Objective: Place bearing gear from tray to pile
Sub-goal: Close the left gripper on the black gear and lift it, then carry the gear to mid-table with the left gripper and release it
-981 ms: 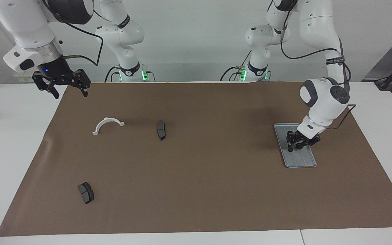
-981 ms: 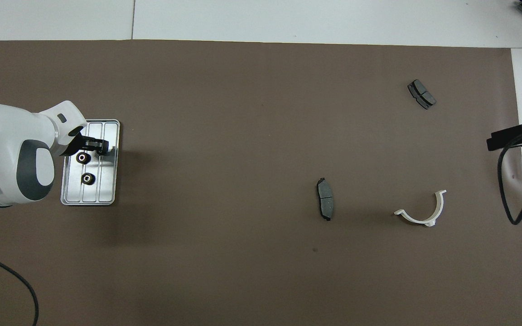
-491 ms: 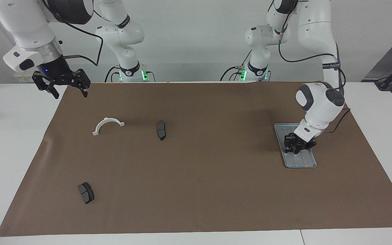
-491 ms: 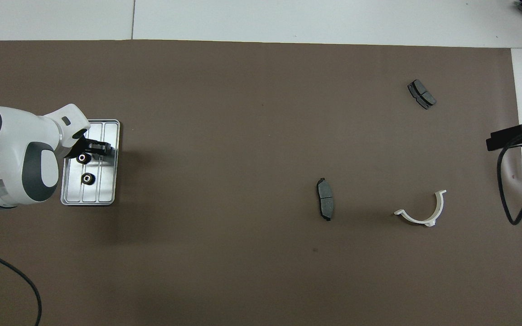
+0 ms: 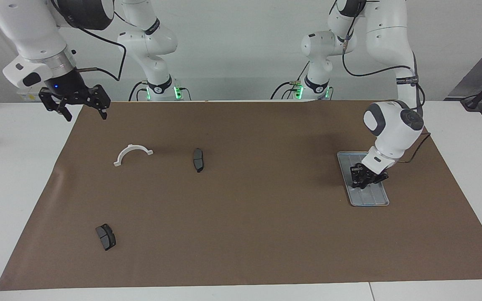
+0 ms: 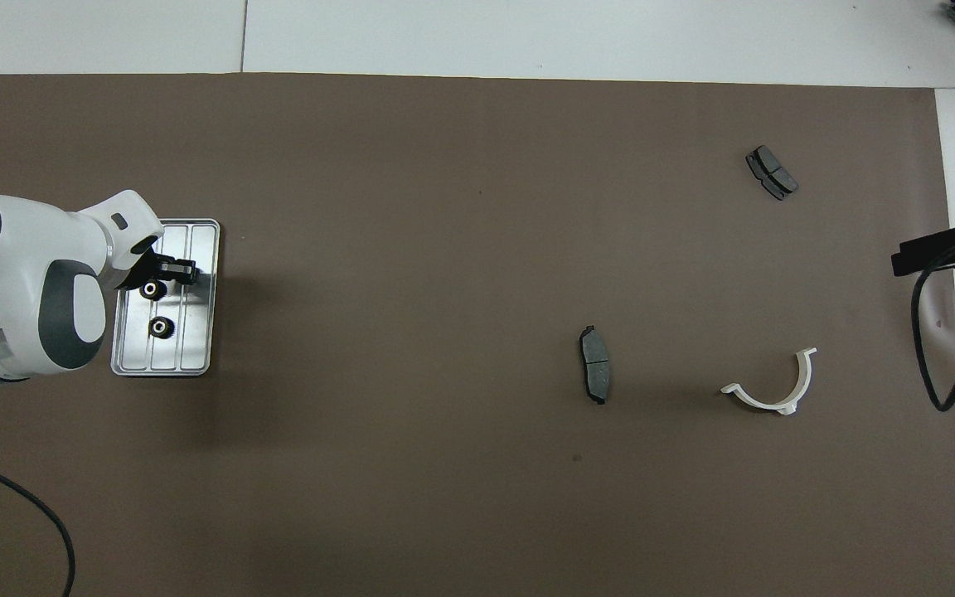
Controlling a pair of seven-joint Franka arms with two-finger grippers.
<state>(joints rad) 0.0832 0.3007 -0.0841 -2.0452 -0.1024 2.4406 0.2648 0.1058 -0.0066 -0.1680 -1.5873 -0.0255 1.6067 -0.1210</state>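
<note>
The left gripper (image 5: 361,182), fingers closed, sits low in the tray (image 6: 200,348) just beside the nearest gear (image 6: 150,289), possibly gripping another.

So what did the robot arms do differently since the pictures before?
The left pincer dropped lower over the tray and pinched shut beside the gears; whether it grips one is hidden. The right pincer waited, open, at the mat's edge. Both brake pads and the white bracket stayed put.
</note>
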